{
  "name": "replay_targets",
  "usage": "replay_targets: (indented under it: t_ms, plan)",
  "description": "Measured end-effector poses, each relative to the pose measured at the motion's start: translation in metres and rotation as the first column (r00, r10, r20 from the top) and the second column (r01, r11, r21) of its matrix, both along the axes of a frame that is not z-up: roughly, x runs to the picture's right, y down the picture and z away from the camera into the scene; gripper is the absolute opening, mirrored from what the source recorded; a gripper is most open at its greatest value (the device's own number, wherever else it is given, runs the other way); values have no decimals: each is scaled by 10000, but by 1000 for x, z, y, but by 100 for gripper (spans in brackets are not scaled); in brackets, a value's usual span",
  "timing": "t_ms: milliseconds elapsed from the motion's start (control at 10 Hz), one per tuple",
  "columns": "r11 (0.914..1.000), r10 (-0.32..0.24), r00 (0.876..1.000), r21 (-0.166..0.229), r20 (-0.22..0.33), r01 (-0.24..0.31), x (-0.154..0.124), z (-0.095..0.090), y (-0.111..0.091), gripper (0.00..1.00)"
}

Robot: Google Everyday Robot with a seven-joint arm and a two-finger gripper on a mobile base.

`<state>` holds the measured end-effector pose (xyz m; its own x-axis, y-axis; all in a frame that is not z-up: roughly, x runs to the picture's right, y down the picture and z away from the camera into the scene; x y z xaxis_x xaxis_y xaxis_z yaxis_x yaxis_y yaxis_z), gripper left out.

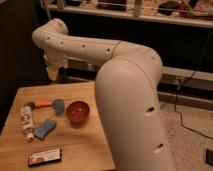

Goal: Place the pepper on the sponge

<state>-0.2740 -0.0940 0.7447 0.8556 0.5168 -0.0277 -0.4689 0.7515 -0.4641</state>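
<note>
**Raised gripper and the objects laid out on the wooden surface**

The robot's pale arm (125, 75) arches in from the right and bends down at its far end, where the gripper (52, 71) hangs in the air above the far edge of the surface (85, 145), toward its far-left corner. It is well clear of every object below. Whether the jaws stand wide or narrow cannot be told; nothing is seen in them.

The pepper (42, 104), a slim orange piece, lies flat near the left edge, nearer the far edge than the near edge. One end points toward the far end of a white bottle (27, 120), which lies on its side along the left edge. The other end is just beside a grey-blue roundish piece (58, 106).

The sponge (45, 128), a medium-blue pad, rests just beside the bottle on the side away from the left edge and nearer the near edge than the pepper. The pepper and the sponge lie apart.

An orange-red bowl (78, 111) stands upright near the middle of the surface, close to the roundish piece. A dark flat packet (45, 157) lies along the near edge.
</note>
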Motion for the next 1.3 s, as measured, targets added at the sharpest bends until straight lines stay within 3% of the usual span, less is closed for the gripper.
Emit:
replay_targets:
  t_ms: [300,600,800,1300]
  plan:
    - [9949,-954,9920,-242,829,977,-47,11,26,65]
    - [9930,-1023,9810,-417,1649,1106,-76,26,50,65]
    - [9908,-992,9780,-728,1835,1142,-82,34,66,65]
    - [9918,-970,9766,-633,1920,1109,-81,32,68,65]
